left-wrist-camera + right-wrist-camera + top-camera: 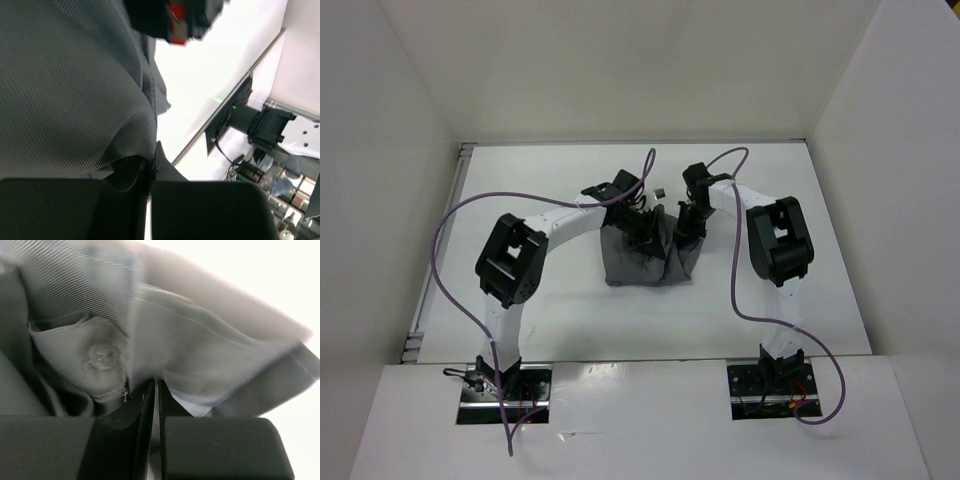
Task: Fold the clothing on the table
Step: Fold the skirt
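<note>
1. Sitting bunched at the centre of the white table (540, 190), the grey skirt (638, 262) has both arms meeting at its upper edge.
2. The left gripper (150, 167) is clamped tight on a fold of ribbed cloth.
3. The right gripper (156, 390) pinches the paler fabric just beside a button (103, 356), left of centre in its view.

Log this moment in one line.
left gripper: shut on skirt | right gripper: shut on skirt | skirt: bunched between them on table | fold: unfinished
</note>
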{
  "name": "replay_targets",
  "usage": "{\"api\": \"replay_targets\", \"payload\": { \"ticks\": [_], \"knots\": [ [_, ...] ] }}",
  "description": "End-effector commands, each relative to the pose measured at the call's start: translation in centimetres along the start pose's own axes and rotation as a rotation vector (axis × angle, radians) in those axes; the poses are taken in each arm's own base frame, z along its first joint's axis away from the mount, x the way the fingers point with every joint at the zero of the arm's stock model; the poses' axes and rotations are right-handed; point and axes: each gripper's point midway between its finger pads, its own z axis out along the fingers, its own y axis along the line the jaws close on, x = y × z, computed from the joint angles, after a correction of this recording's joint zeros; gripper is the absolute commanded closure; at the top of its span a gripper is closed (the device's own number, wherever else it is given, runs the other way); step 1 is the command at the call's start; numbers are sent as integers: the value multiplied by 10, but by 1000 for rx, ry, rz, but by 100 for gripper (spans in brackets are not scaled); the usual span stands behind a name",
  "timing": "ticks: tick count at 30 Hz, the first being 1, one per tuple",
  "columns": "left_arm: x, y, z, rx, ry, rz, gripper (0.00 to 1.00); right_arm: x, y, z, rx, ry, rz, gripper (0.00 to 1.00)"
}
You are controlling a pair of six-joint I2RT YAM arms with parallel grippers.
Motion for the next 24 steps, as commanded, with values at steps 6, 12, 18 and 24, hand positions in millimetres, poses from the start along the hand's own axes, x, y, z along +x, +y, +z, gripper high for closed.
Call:
{"api": "replay_targets", "payload": {
  "ticks": [6,12,18,24],
  "knots": [
    [-1,-20,19,28,37,44,100,-26,-3,20,-21,-34,30,89],
    [-18,-16,31,15,9,13,100,-13,-3,21,-46,-6,41,89],
    [-42,-28,39,52,-42,-14,59,-5,-4,21,-60,6,51,90],
    [-80,-125,-11,287,-144,31,30,-9,-11,12,-45,-23,60,90]
  ]
}}
